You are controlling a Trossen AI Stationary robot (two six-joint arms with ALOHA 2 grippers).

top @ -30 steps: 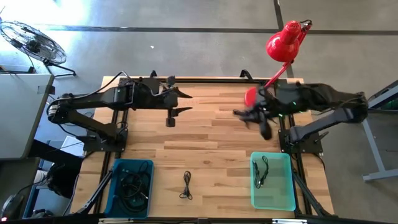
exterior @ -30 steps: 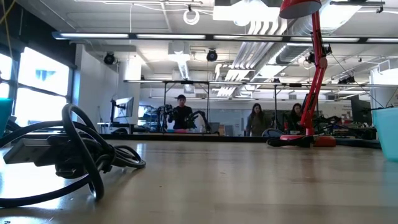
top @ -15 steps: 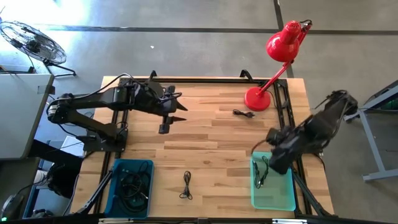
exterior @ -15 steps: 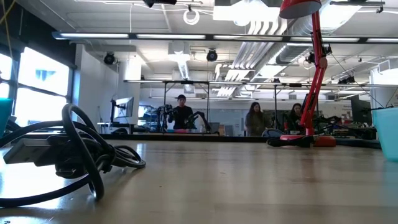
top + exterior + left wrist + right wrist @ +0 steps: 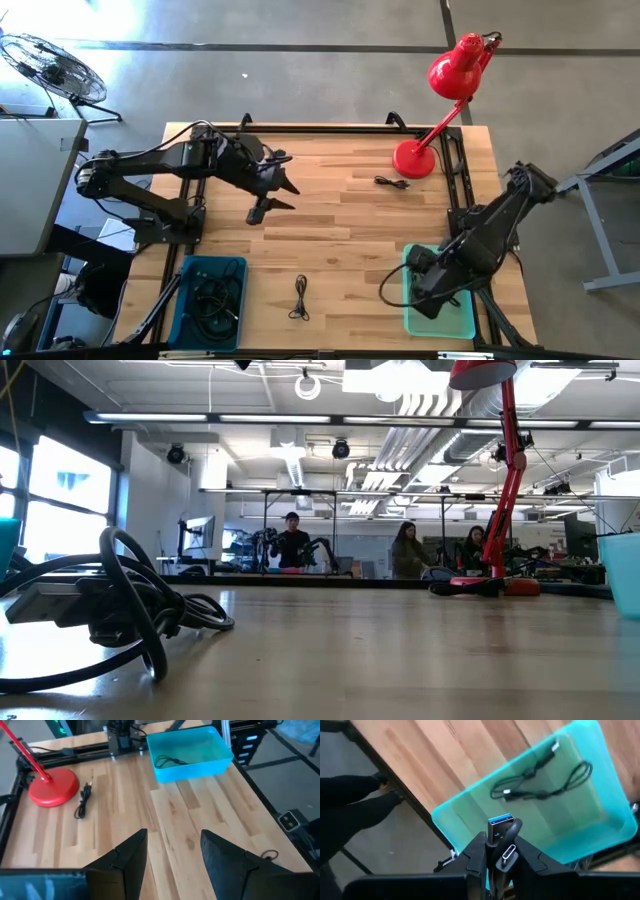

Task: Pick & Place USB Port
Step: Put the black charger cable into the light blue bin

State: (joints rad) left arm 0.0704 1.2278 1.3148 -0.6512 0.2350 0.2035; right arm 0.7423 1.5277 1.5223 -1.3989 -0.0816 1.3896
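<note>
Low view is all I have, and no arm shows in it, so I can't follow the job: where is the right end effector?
Observer: The right end effector hangs over the teal bin at the table's front right.
Operator: Is it holding anything?
Observer: Yes, it is shut on a USB cable, whose plug sticks out between the fingers.
Operator: And the left arm?
Observer: The left end effector is open, above the table's left middle, holding nothing.

The surface (image 5: 340, 250) was pale planked wood; the green bin (image 5: 580, 827) looked translucent plastic; the lamp (image 5: 455, 70) was glossy red.
</note>
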